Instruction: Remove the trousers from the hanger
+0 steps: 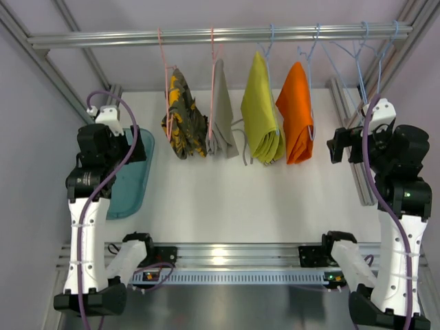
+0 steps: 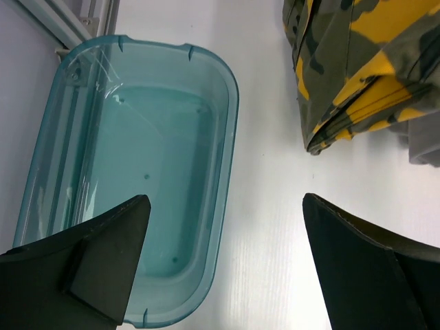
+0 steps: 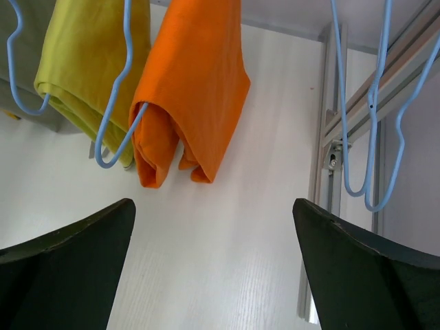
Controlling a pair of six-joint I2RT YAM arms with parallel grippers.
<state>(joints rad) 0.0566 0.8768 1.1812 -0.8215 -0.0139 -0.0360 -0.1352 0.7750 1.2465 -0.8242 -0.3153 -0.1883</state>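
The camouflage trousers and the grey trousers are hanging folded over two pink hangers on the rail, at about 11 o'clock over the white table. The grey pair is hanging just at the 3 o'clock side of the camouflage pair and is touching it. A thin drawstring is dangling beside its lower edge. Further toward 3 o'clock, a yellow-green cloth and an orange cloth are hanging on blue hangers, and two more blue ones are hanging at the 3 o'clock end of the rail.

The left gripper is hovering at 9 o'clock, above the edge of a teal tray that is lying on the table. Its two fingers are spread wide and are holding nothing. In the left wrist view the camouflage pair is showing at 1 o'clock, apart from the fingers.

The right gripper is hovering at 3 o'clock, also spread wide with nothing between the fingers. In its wrist view the orange cloth is hanging at 11 o'clock, well apart from the fingers.
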